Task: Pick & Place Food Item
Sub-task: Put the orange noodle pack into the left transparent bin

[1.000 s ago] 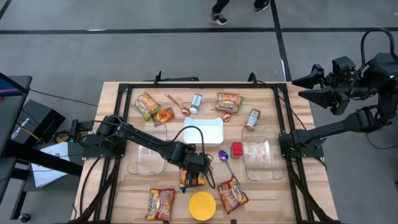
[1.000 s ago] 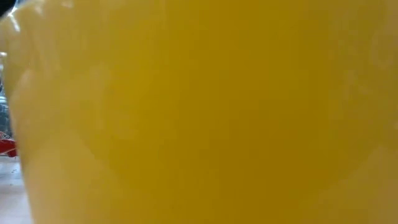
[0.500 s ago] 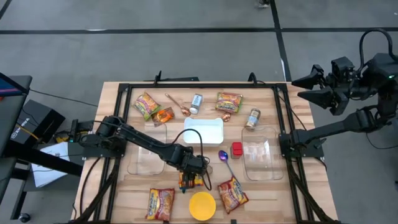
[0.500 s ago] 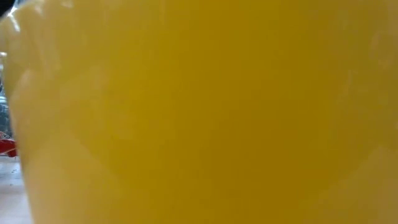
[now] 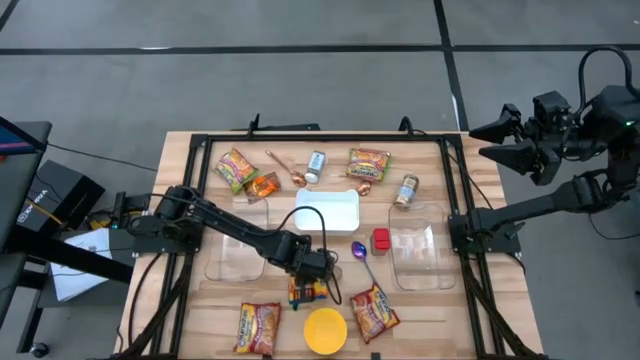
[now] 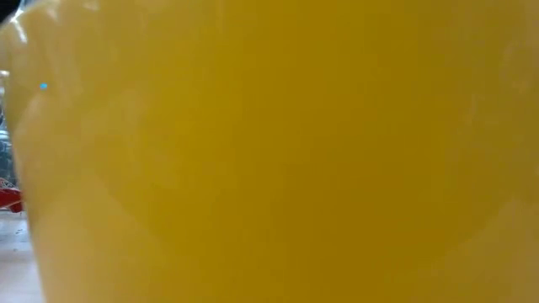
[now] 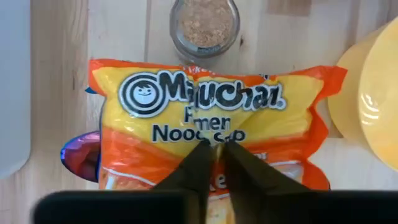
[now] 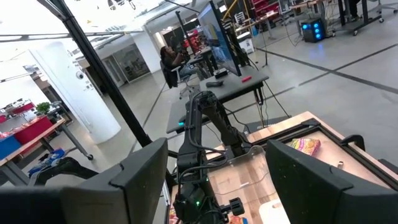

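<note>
Orange-and-yellow ramen noodle packet (image 7: 211, 130) pinched by the left gripper (image 7: 214, 149).
It lies on other items on the wooden table (image 5: 200, 320), near the front edge beside the yellow plastic bowl (image 5: 325, 330); fingers closed on its wrapper. Right gripper (image 5: 505, 140) waits open, off-table.

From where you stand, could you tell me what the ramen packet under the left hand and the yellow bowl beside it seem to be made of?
The ramen packet looks like thin glossy plastic film: printed, crinkled, with crimped edges, pinched by the left hand. The yellow bowl seems smooth moulded plastic with soft highlights, though glazed ceramic cannot be ruled out.
</note>
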{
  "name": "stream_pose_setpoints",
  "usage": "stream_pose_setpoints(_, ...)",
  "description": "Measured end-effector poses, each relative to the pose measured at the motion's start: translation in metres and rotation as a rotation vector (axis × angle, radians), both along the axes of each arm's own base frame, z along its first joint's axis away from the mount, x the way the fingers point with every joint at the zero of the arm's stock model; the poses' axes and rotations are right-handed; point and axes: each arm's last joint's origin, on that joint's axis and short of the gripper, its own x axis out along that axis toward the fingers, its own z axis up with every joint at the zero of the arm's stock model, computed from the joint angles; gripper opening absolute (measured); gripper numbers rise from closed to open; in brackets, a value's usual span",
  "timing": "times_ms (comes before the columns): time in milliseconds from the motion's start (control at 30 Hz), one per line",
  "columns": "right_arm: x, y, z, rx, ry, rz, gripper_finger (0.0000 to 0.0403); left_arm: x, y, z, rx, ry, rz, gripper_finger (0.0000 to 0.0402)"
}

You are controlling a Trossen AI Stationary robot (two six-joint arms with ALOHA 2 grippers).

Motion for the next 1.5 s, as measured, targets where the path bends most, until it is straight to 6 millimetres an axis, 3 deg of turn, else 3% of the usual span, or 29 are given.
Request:
stream_pose_setpoints(67, 0.0, 0.0, 0.0, 0.0, 0.0, 0.0, 0.0265, 0.0, 0.0, 0.0, -0.006, 0.001, 0.021, 0.0008)
stream_pose_setpoints(433, 0.0, 0.0, 0.0, 0.003, 0.0, 0.0, 0.0265, -0.002, 0.001, 0.004, -0.127, 0.035, 0.069, 0.0001)
stream_pose_setpoints(700, 0.0, 0.0, 0.0, 0.003, 0.0, 0.0, 0.0265, -0.016, 0.014, 0.059, -0.196, -0.114, 0.266, 0.0)
stream_pose_setpoints(867, 0.0, 0.0, 0.0, 0.003, 0.001, 0.0, 0.0265, -0.033, 0.03, 0.098, -0.209, -0.249, 0.496, 0.0)
stream_pose_setpoints(1100, 0.0, 0.0, 0.0, 0.002, 0.004, 0.0, 0.0265, -0.066, 0.054, 0.137, -0.179, -0.363, 0.803, 0.0)
stream_pose_setpoints(1300, 0.0, 0.0, -0.002, 0.002, 0.019, 0.0, 0.0265, -0.108, 0.069, 0.15, -0.114, -0.289, 1.06, 0.0)
stream_pose_setpoints(1500, 0.0, 0.0, -0.004, -0.001, 0.037, -0.001, 0.0265, -0.144, 0.076, 0.15, -0.029, -0.109, 1.308, 0.0)
